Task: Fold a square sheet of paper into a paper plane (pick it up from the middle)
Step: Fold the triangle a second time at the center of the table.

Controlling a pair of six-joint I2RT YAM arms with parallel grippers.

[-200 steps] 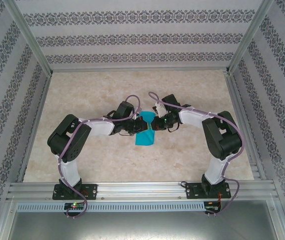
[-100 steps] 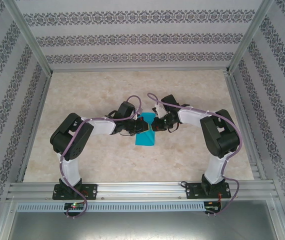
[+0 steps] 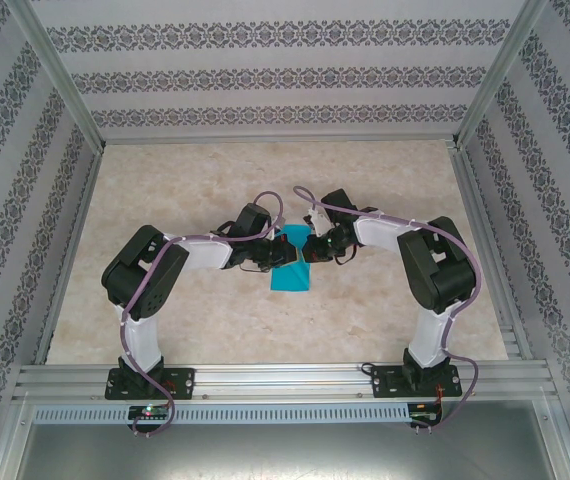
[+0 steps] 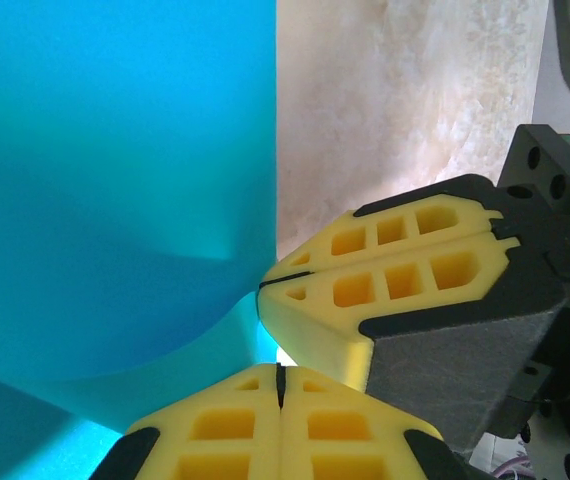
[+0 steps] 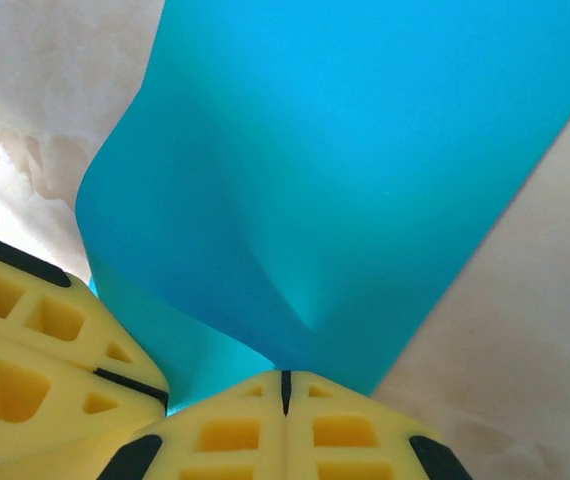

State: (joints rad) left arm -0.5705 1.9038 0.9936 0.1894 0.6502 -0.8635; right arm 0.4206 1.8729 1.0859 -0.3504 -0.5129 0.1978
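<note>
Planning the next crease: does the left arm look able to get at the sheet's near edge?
Likely yes, once it lets go: the left gripper is shut on the square sheet of paper, whose near edge sits uncovered beside it.

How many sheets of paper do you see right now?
1: the teal sheet mid-table, pinched by the left gripper and right gripper; another could lie hidden beneath it.
</note>
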